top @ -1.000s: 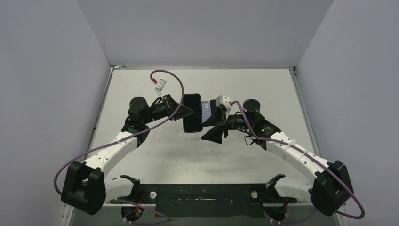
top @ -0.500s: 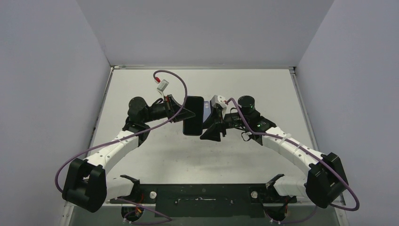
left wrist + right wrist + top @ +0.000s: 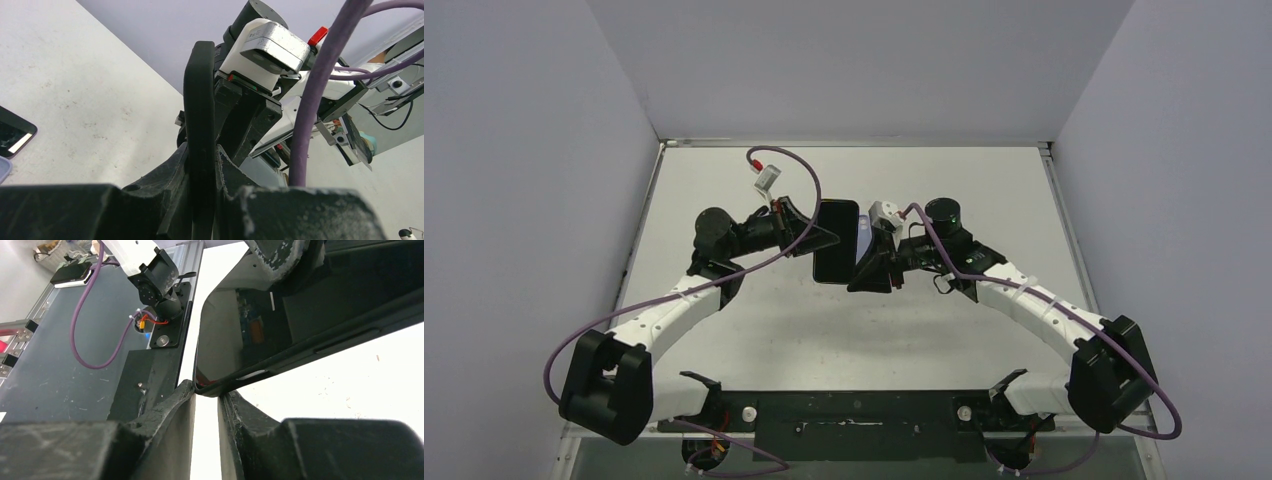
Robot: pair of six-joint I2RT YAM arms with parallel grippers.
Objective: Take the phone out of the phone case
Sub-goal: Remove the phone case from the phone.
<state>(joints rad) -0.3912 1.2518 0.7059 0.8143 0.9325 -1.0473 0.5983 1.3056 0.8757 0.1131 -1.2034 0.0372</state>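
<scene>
A black phone in its black case is held upright above the middle of the table. My left gripper is shut on its left long edge; in the left wrist view the phone stands edge-on between the fingers of the left gripper. My right gripper is at the phone's near right corner. In the right wrist view that corner is wedged between the tips of the right gripper, whose jaws stand a phone's thickness apart and touch both faces. The glossy screen faces the right wrist camera.
A lavender flat item lies on the table behind the held phone. The left wrist view shows a dark phone and a lavender edge lying on the table. A purple cable loops above the left wrist. Grey walls enclose the table.
My right gripper has closed on the phone's near right corner. The left gripper has tilted the phone slightly and lifted it a little.
</scene>
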